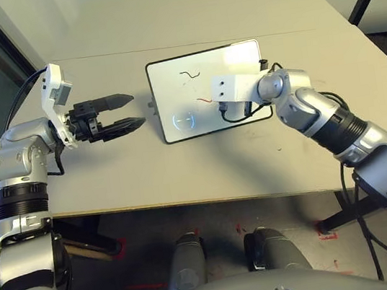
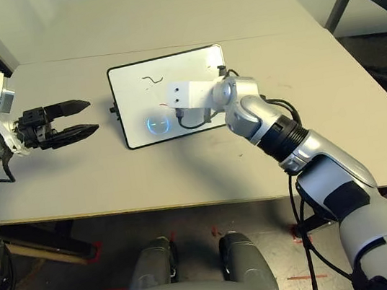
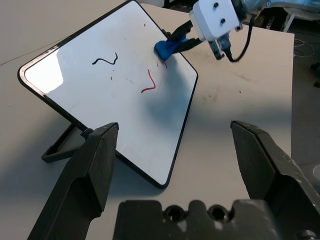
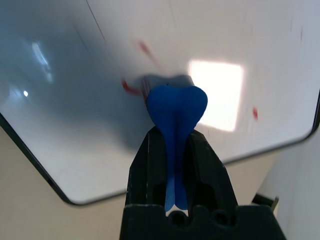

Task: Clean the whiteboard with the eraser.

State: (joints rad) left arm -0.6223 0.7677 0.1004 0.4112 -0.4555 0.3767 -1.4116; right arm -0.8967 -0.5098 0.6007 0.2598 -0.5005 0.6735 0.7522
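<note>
Your arms (image 1: 25, 236) are silver with black bands at the joints. Behind each black two-fingered claw (image 1: 113, 117) sits a white camera block (image 1: 54, 89). Black cables (image 1: 353, 187) loop along the forearms. Two screws (image 3: 192, 214) sit at the claw's base.

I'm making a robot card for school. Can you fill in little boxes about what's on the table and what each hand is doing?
board: whiteboard propped on the table, black squiggle and red squiggle on it
right end effector: shut on the blue eraser, its tip at the board by red marks
left end effector: open, holding nothing, beside the board
job: marks not yet wiped off
</note>
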